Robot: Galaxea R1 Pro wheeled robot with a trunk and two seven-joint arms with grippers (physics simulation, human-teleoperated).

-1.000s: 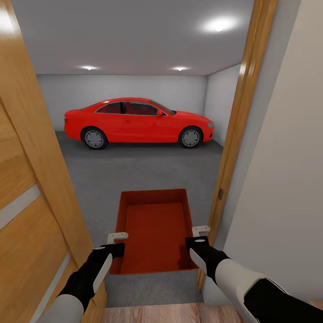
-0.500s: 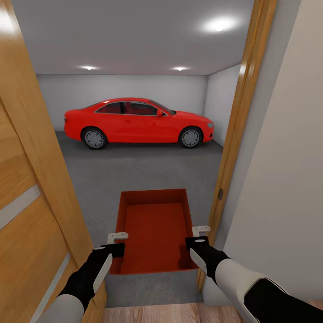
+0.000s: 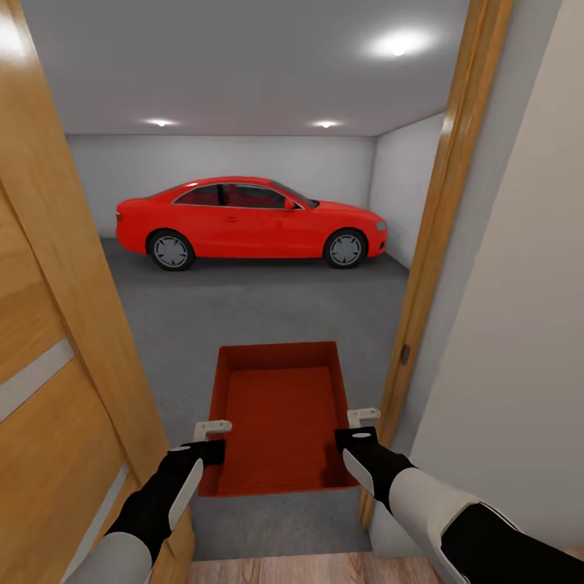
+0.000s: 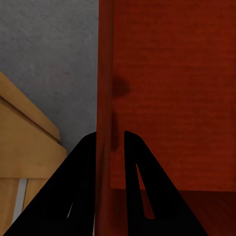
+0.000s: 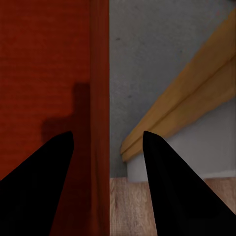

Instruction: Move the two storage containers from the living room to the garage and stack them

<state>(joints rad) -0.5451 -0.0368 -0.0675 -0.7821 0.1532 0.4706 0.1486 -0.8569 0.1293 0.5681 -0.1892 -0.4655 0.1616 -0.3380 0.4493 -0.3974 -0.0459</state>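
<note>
One orange-red storage container (image 3: 280,414) hangs in front of me in the doorway, over the garage's dark grey floor (image 3: 243,308). My left gripper (image 3: 212,428) is around its left wall; the left wrist view shows the two fingers of that gripper (image 4: 109,135) with the thin wall of the container (image 4: 167,88) between them and a gap on the inner side. At the right wall, my right gripper (image 3: 362,418) straddles the rim. In the right wrist view the right gripper (image 5: 105,135) has its fingers spread wide, with the wall of the container (image 5: 98,64) between them and a gap on the outer side.
A red car (image 3: 243,219) is parked across the far end of the garage. A honey-coloured door (image 3: 49,365) stands close on my left. The door frame (image 3: 438,243) and a pale wall (image 3: 519,324) are close on my right. Light wood planks (image 3: 308,568) lie under me.
The view has crept slightly forward through the doorway, and the right door frame has slid a little to the right. Arms and container keep the same pose.
</note>
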